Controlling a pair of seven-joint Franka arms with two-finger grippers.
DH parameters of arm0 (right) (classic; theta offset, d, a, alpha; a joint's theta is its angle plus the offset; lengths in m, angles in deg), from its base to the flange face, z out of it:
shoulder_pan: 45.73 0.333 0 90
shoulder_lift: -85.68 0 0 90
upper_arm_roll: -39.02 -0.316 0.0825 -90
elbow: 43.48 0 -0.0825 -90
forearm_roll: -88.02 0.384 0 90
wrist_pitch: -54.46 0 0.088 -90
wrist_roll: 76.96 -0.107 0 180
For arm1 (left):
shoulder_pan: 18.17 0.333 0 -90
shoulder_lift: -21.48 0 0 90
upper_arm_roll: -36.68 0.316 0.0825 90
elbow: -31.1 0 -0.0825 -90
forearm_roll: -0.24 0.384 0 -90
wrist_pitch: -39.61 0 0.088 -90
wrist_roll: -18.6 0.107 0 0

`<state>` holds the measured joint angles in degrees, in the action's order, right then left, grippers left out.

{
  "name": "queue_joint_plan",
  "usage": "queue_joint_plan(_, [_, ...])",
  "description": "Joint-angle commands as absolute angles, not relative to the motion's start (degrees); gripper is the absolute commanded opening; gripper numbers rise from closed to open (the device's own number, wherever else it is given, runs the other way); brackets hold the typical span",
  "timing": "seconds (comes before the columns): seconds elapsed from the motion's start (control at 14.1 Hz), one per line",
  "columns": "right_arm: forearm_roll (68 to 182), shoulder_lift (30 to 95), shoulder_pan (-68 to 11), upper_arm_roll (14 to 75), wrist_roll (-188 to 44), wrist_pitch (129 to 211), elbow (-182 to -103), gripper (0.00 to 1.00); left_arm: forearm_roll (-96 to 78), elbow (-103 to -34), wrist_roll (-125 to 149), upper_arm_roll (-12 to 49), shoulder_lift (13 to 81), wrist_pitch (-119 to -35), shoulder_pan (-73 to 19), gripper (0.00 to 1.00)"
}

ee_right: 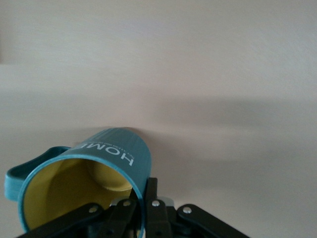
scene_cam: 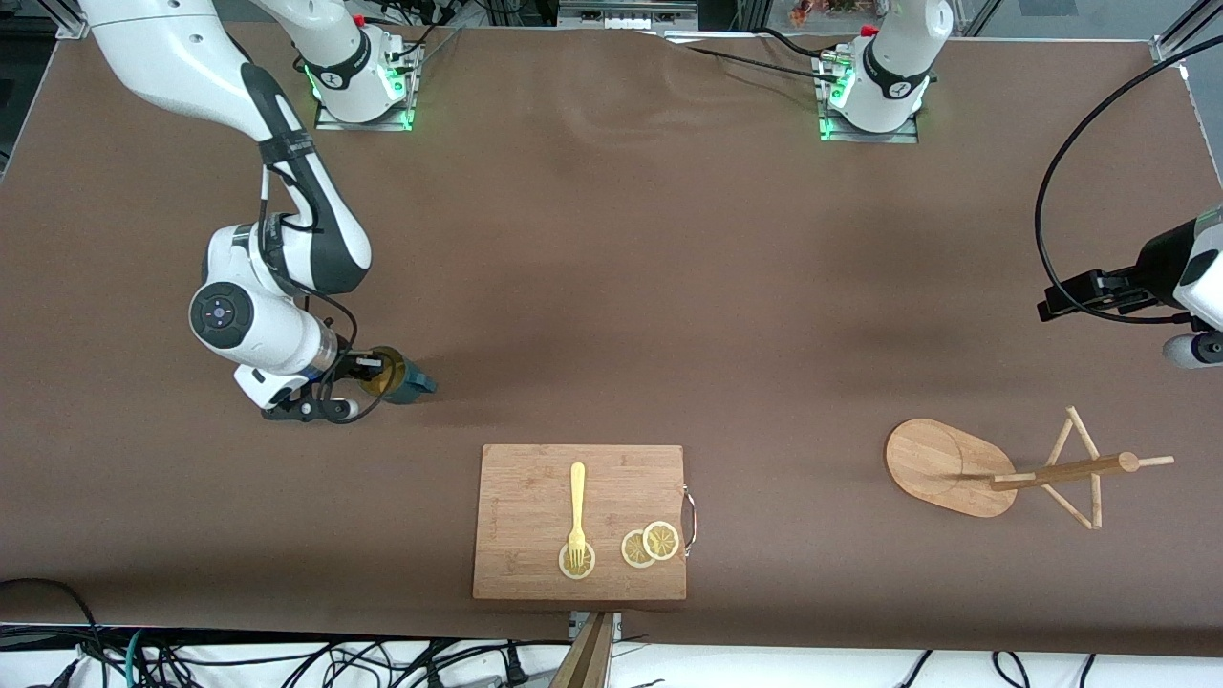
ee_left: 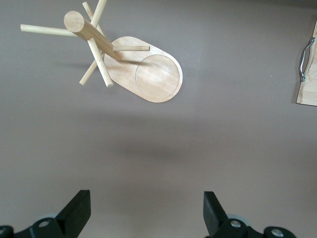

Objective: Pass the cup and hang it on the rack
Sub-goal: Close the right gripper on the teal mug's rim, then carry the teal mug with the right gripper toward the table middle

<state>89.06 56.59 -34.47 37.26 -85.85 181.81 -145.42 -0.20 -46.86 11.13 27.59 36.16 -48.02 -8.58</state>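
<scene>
Brown surface [scene_cam: 611, 287] up front: right gripper [scene_cam: 368, 371] clamped on the cup [scene_cam: 399, 376] rim, at the right arm's end. Rack [scene_cam: 1003, 470] stands toward the left arm's end. Left wrist view: left gripper [ee_left: 147, 215] spread apart, hanging above surface near rack [ee_left: 124, 59]. Right wrist view: cup [ee_right: 84, 183] wall pinched.

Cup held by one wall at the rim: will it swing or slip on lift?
The right tool pinches only the rim wall of the cup, so it may pivot. The ribbed outside probably aids grip. The handle sits off to one side, perhaps adding a slight twist.
</scene>
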Motion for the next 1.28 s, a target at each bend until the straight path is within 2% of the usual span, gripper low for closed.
queue_joint_plan(0.0, [90.57, 54.75, -29.58, 37.26, -90.73, 174.71, -136.76, 0.00, 0.59, -45.89, 11.13, 27.10, 36.33, -47.05, -8.41, 1.00])
queue_joint_plan(0.28, [90.57, 51.85, -17.99, 37.26, -103.28, 173.19, -129.97, 0.00, 0.68, -47.12, 11.13, 27.19, 35.90, -47.31, -9.12, 1.00])
queue_joint_plan(0.5, [90.75, 45.62, -8.75, 37.26, -112.43, 173.19, -120.32, 0.00, 0.68, -47.29, 11.13, 27.28, 35.81, -47.14, -9.21, 1.00])
queue_joint_plan(0.71, [90.31, 39.38, -0.23, 37.53, -120.88, 176.87, -113.37, 0.00, 0.77, -48.35, 11.22, 29.02, 33.71, -46.70, -9.20, 1.00])
queue_joint_plan(1.0, [87.33, 34.19, 8.74, 39.10, -128.70, 184.35, -111.77, 0.00, 0.68, -48.35, 16.47, 32.81, 31.07, -42.48, -9.38, 1.00])
queue_joint_plan(1.21, [86.79, 33.82, 9.82, 39.20, -128.81, 184.10, -111.77, 0.00, 0.50, -51.14, 35.22, 33.87, 31.15, -40.29, -9.29, 1.00])
